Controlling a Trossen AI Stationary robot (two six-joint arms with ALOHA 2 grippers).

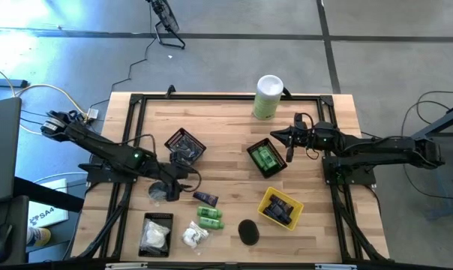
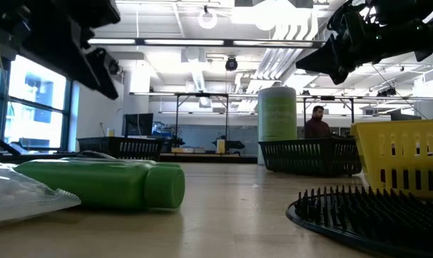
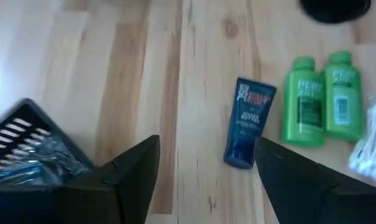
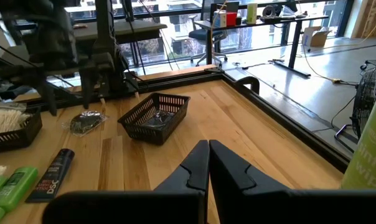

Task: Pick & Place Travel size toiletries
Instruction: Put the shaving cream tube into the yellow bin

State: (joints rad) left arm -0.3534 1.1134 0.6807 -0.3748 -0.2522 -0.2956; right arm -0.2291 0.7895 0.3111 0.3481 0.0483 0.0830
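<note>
The travel size toiletries lie on the near half of the table: a navy tube (image 3: 249, 121) (image 1: 206, 199), two green bottles (image 3: 324, 98) (image 1: 209, 218), a black disc (image 1: 247, 231), a white packet (image 1: 195, 236) and a shiny packet (image 4: 85, 121). My left gripper (image 3: 206, 142) (image 1: 178, 187) hangs open above the wood. It is just short of the tube, beside a black basket (image 3: 26, 149) (image 1: 185, 146) that holds shiny packets. My right gripper (image 4: 208, 158) (image 1: 275, 137) hovers shut above the table's far right part, with nothing between its fingers.
A black basket (image 1: 266, 159) with green bottles stands by my right gripper. A yellow basket (image 1: 280, 208) with dark items is nearer the front, and a black basket (image 1: 157, 234) with white packets is at the near left. A tall white-and-green canister (image 1: 268, 96) stands at the far edge.
</note>
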